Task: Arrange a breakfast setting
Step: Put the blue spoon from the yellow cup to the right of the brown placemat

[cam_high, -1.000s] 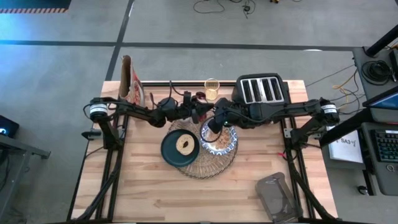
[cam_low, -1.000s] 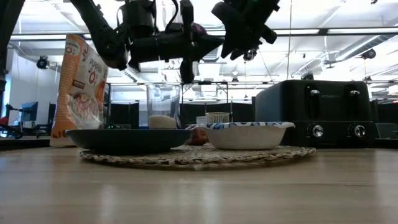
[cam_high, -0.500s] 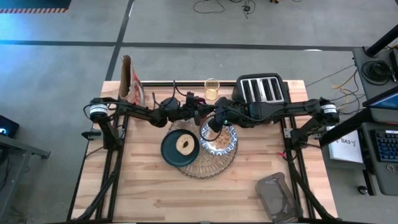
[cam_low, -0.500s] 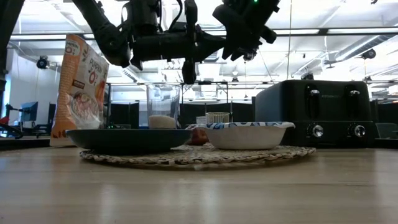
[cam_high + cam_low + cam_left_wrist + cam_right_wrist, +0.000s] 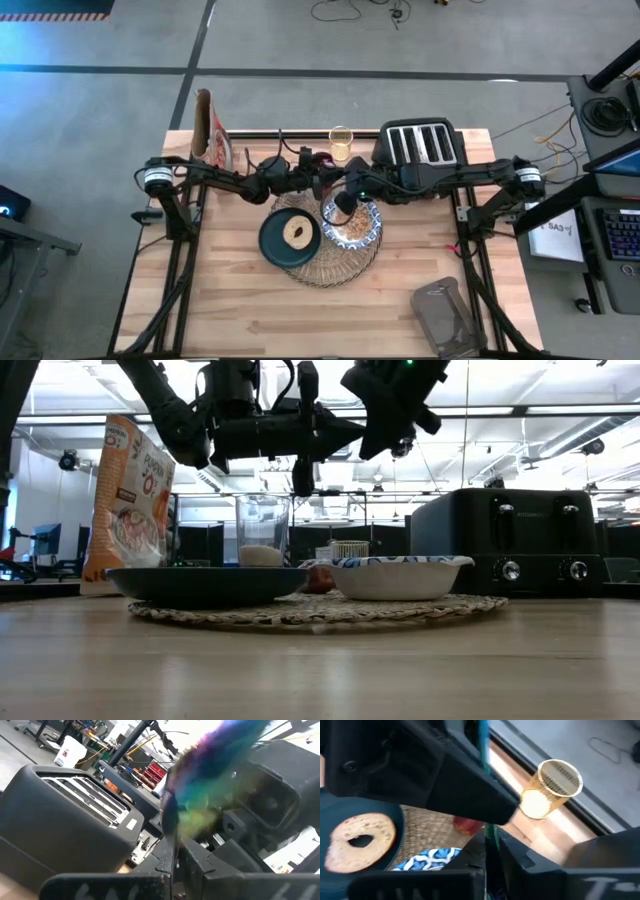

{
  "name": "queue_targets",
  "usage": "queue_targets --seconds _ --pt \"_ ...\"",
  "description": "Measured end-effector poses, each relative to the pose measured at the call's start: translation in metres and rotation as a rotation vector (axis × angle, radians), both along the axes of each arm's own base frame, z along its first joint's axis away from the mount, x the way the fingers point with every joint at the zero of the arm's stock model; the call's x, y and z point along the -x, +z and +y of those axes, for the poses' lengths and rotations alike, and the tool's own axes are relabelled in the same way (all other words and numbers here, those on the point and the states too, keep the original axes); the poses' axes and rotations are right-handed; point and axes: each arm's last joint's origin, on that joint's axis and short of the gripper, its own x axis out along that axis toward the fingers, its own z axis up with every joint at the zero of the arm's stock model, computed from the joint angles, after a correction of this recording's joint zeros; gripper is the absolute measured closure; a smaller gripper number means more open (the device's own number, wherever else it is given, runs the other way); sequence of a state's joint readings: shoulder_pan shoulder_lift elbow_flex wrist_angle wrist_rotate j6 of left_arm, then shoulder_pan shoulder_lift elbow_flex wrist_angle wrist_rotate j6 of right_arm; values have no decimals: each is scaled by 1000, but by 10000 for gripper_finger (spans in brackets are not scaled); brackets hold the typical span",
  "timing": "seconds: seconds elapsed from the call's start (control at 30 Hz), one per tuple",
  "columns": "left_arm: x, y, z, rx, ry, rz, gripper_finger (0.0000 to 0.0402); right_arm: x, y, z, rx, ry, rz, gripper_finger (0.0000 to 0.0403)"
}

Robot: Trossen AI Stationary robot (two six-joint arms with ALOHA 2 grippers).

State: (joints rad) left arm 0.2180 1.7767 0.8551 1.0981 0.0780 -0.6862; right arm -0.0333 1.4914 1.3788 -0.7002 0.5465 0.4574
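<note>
We see both grippers — left gripper, right gripper — apparently clamped on 1 thin, iridescent spoon: light, stiff, slippery — grip the handle.

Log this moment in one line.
phase: spoon handover | left gripper: shut on spoon | right gripper: shut on spoon | location: above bowl

We are seeing a dark teal plate holding a tan bagel, a blue-and-white patterned bowl, a tan woven placemat, a clear glass, an iridescent spoon, a black toaster, an orange cereal bag and a pale wooden table.
</note>
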Motion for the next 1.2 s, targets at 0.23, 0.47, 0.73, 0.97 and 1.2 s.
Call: queue_targets --seconds 0.23,0.47,0.73,0.97,1.2 --pt "0 0 0 -2 -11 0 401 -1 0 -2 -18 9 -4 393" --pt "0 -1 -2 -24 -69 14 386 0 -1 -2 -6 8 9 395" --pt "-1 -7 -10 -38 -282 79 318 5 10 -11 35 -31 -5 396" --pt "0 -7 -12 -63 -387 77 284 15 24 -21 6 -22 -51 396" --pt "4 -7 -14 -89 -591 80 284 35 32 -19 -79 -52 -40 395"
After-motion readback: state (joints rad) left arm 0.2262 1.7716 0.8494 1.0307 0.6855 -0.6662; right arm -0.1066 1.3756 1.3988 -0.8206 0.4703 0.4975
